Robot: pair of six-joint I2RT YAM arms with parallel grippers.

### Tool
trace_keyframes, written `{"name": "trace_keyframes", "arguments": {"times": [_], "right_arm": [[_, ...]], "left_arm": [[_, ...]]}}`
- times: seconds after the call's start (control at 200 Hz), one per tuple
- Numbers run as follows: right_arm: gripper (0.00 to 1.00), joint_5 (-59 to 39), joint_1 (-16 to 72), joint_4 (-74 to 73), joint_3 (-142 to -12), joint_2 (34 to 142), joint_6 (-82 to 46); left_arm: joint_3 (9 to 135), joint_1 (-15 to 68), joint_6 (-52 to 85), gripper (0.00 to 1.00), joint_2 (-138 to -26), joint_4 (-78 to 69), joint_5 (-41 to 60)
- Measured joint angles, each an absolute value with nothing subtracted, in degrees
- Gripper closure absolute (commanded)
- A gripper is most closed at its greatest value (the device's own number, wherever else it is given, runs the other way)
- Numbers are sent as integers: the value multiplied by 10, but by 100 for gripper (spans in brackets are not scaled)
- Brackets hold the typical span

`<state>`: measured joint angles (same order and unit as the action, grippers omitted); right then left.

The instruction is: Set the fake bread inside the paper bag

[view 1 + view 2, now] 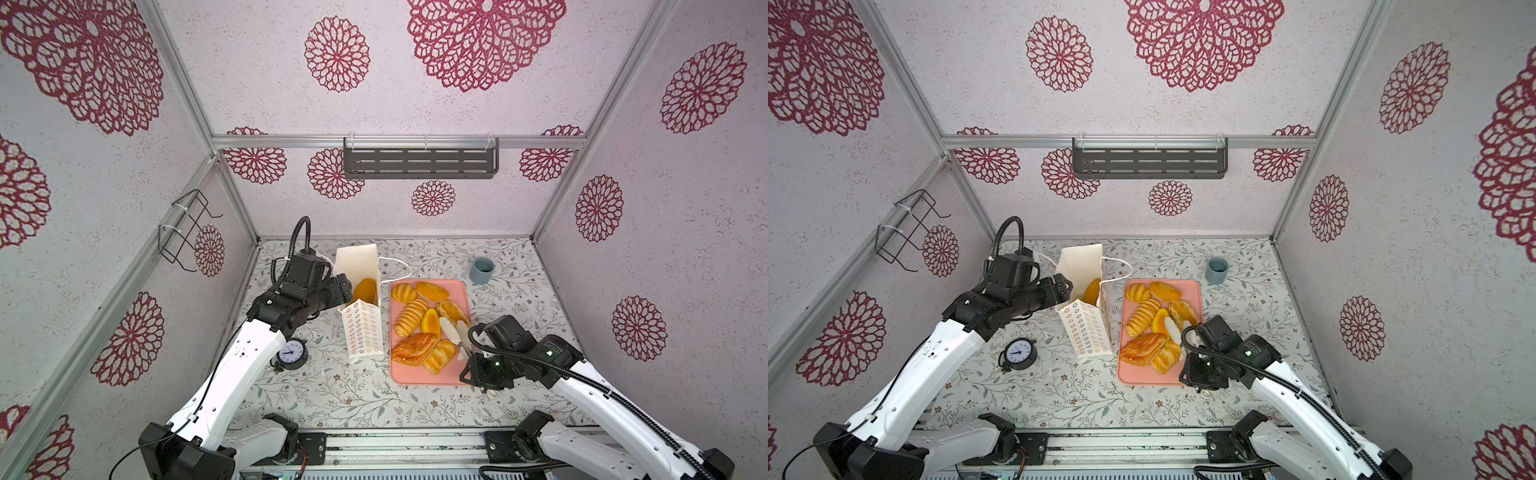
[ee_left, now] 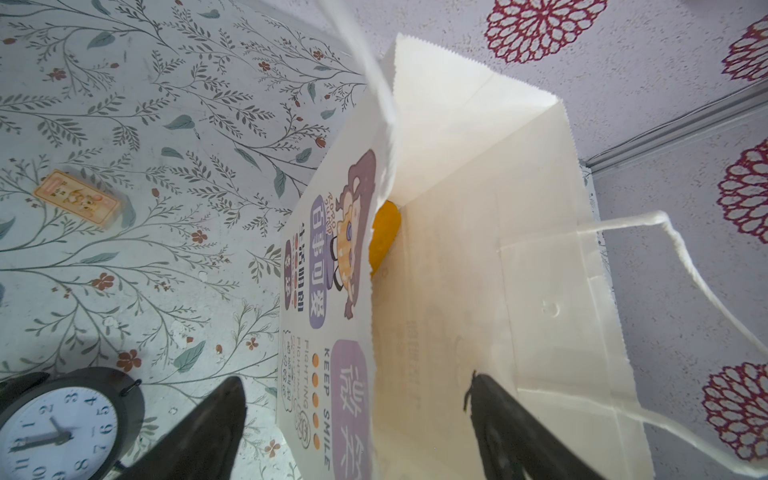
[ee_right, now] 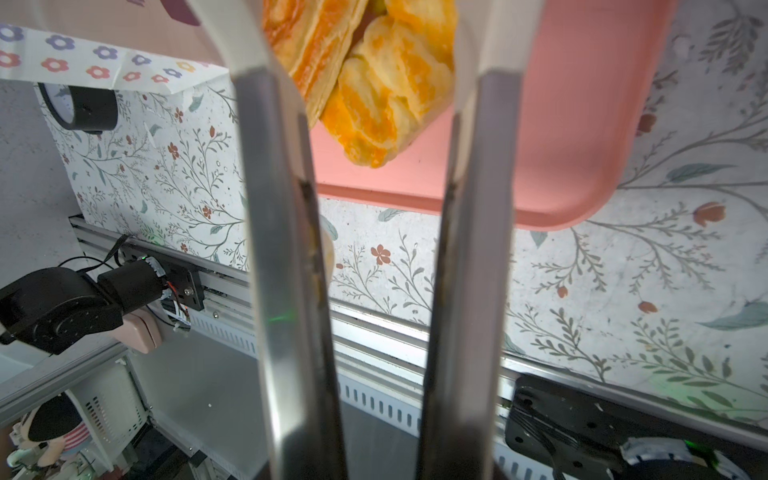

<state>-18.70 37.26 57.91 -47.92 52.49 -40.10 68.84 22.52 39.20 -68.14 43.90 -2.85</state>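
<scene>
Right fingers (image 3: pixel 270 249) parted above fake bread (image 3: pixel 374 104) | left fingers (image 2: pixel 199 436) spread astride paper bag (image 2: pixel 457 270)

Top views overhead, looking down; wrist views close, low; all four share paper bag (image 1: pixel 365 336).

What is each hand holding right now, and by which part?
Nothing. The left hand stands open astride a wall of the paper bag, not pinching it; the right hand is open over the fake bread on the pink tray.
</scene>
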Motion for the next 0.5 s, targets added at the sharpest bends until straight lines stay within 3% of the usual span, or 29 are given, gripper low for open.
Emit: {"name": "trace_keyframes", "arguments": {"times": [0.5], "right_arm": [[61, -272, 359, 557, -443, 538, -410]], "left_arm": [[684, 225, 392, 12, -672, 435, -29]]}}
